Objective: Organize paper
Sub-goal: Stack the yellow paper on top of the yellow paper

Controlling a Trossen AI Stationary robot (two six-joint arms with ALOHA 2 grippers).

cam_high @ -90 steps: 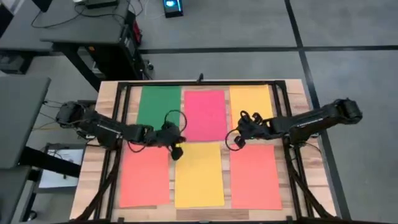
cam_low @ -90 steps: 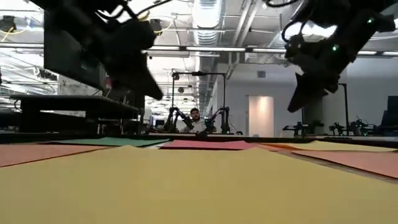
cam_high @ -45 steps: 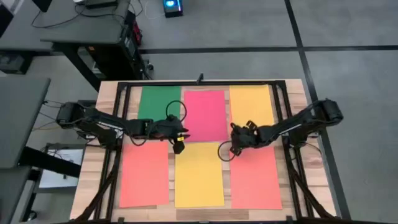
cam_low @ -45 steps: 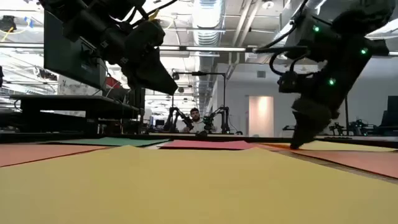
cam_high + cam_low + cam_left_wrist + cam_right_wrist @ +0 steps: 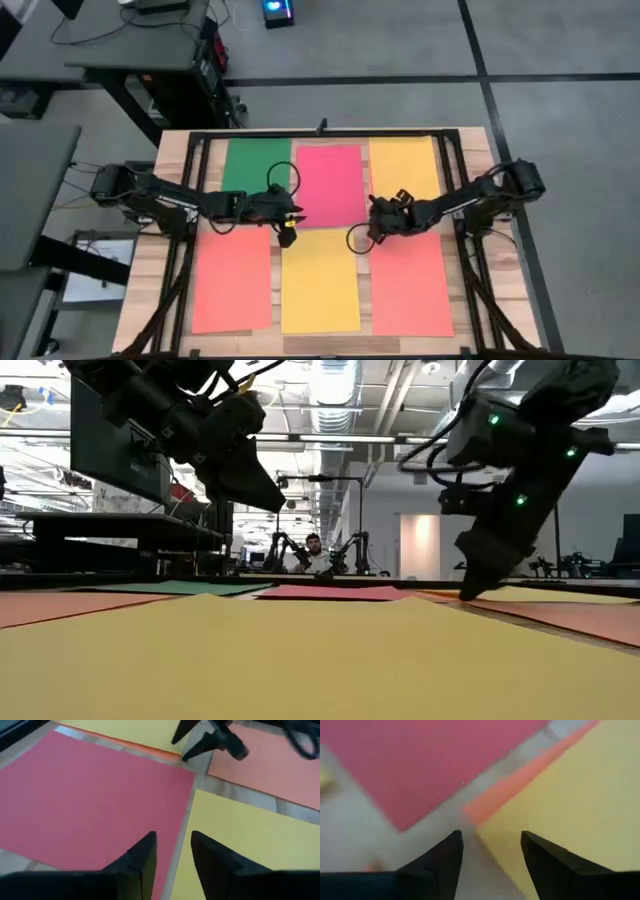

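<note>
Beside the flat pink-red paper sheet [image 5: 330, 185] mid-counter, the right claw [image 5: 372, 226] – fingers apart – sits low at the yellow-orange sheet's [image 5: 404, 168] corner; the left claw [image 5: 287, 226], parted, hovers over the pink-red sheet's opposite edge.

Six coloured paper sheets [image 5: 320, 280] lie flat, two rows.

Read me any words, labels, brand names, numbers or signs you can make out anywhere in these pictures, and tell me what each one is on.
None: no view shows legible text.
The paper sheets, such as the pink-red sheet and the yellow sheet, are plain and unprinted.
The wooden table carries no visible label.
The left gripper and right gripper show no readable markings.
Anything in the room behind the table is too small to read.
</note>
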